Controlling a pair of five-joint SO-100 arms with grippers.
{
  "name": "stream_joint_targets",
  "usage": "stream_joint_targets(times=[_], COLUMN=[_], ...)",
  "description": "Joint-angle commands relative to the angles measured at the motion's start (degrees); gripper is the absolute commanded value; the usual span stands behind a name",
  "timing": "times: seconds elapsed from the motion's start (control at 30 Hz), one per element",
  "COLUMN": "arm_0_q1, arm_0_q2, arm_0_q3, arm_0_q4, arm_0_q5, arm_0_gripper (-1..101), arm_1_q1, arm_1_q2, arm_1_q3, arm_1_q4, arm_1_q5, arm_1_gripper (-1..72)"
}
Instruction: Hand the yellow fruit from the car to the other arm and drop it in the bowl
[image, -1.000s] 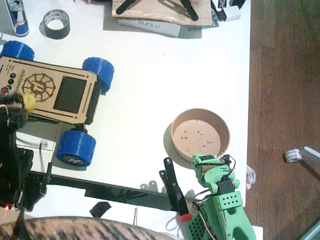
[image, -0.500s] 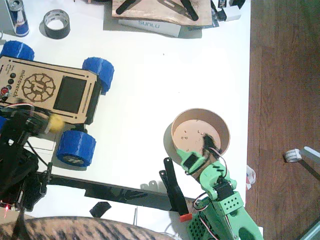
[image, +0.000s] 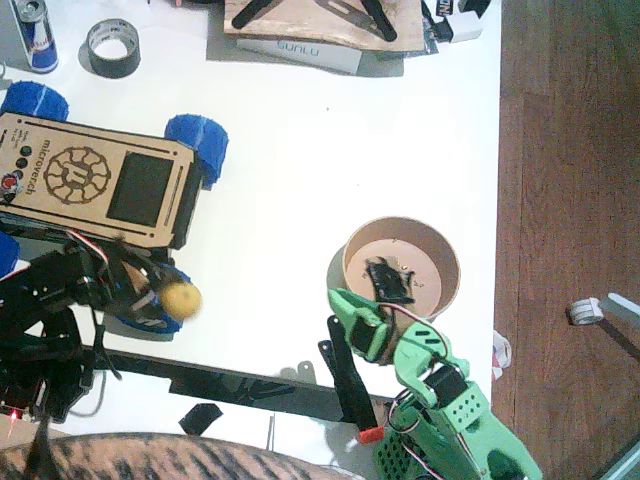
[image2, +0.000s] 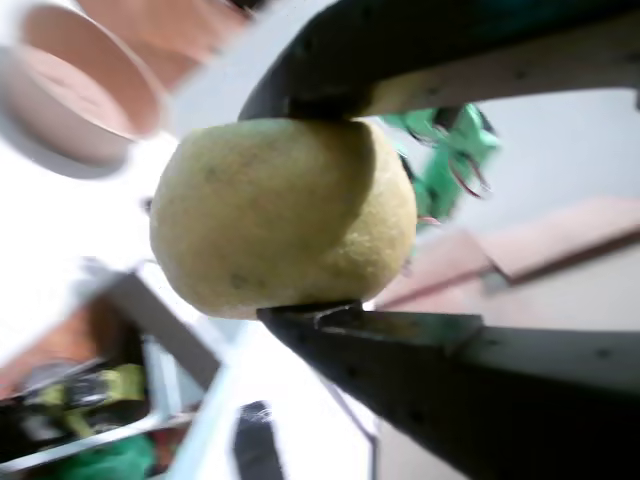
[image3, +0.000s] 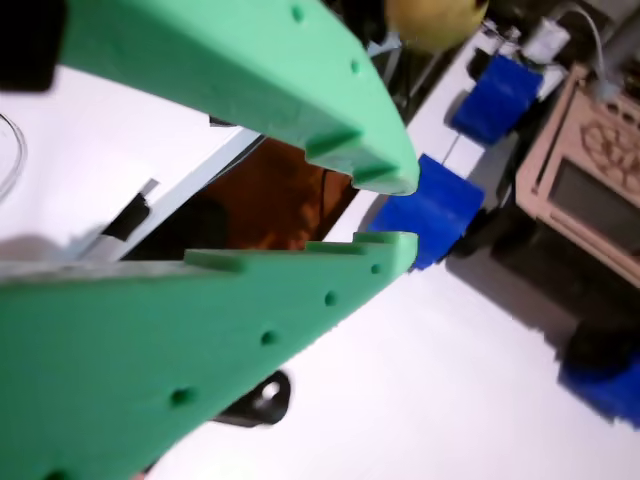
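Handover under way: black left gripper (image: 172, 298) clenched the dull-yellow lemon-like fruit (image: 181, 298) beside the light-wood car (image: 95, 190); green right gripper (image3: 400, 212), nearly closed and empty, needed to open.

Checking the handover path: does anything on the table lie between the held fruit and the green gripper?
Nothing visible: bare white table separates the yellow fruit, clamped in the left gripper, from the right gripper.
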Motion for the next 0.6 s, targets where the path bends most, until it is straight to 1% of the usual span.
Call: stream_joint_targets(times=[0.0,0.17,0.23,0.3,0.43,0.57], arm_0_q1=[4.7,6.1,6.2,6.2,6.2,6.2], arm_0_q2=[-5.1,-16.5,-19.2,-20.4,-20.3,-20.4], arm_0_q3=[-0.4,-0.4,-0.5,-0.5,-0.5,-0.5], arm_0_q4=[-8.9,-20.8,-23.6,-24.5,-24.5,-24.7], arm_0_q5=[-1.4,-1.5,-1.5,-1.5,-1.5,-1.5], arm_0_gripper=[0,0,0,0,0,0], arm_1_q1=[-3.2,-11.3,-14.3,-16.5,-17.8,-18.3], arm_1_q2=[-2.9,-4.7,-4.7,-4.7,-8.9,-10.7], arm_1_q3=[-1.7,-1.0,-0.8,-0.4,1.8,1.6], arm_1_q4=[-4.4,-4.7,-5.4,-6.9,-10.7,-12.8], arm_1_q5=[-1.3,-1.2,0.3,3.1,3.3,3.3], arm_1_gripper=[0.0,-0.1,-0.1,-0.1,-0.1,-0.1])
